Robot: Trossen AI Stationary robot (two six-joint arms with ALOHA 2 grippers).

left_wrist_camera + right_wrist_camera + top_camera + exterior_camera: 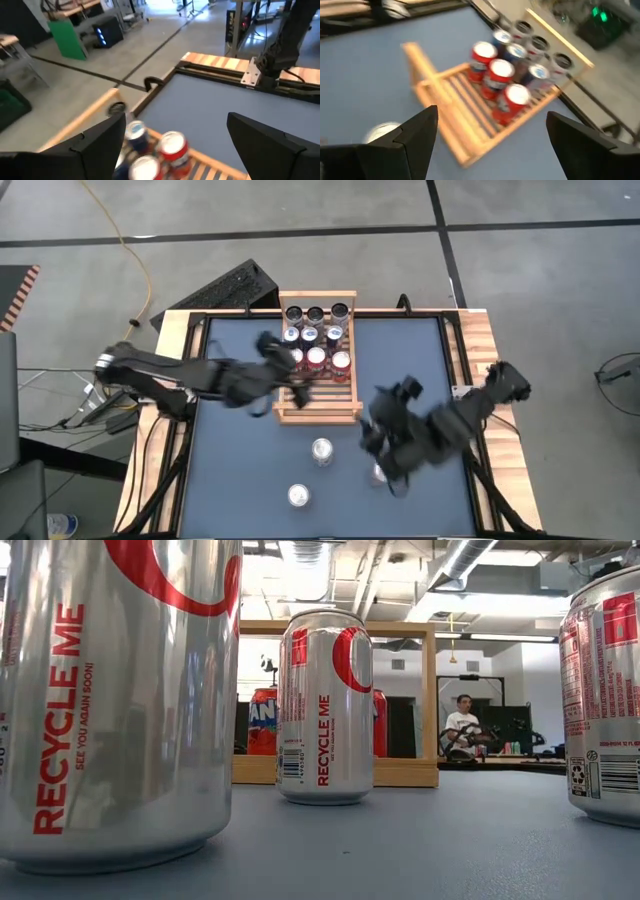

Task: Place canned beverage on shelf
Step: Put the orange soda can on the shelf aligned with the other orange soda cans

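Observation:
The light-wood slatted shelf (318, 395) stands at the table's far middle and holds red (316, 360), blue and dark cans upright. It also shows in the right wrist view (470, 125) and the low view (400, 772). Three silver cans stand on the mat: one (321, 451) just in front of the shelf, one (298, 496) nearer, one (380, 473) partly under my right arm. My left gripper (292, 375) is open and empty over the shelf's left side, above the red cans (172, 146). My right gripper (375, 428) is open and empty above the mat, right of the shelf's near end.
The blue mat (240, 480) has wooden borders at its left and right sides. In the low view the silver cans (325, 705) stand close to the camera. A person (462, 725) sits far behind the table. A black box, like a speaker, lies beyond the far left corner.

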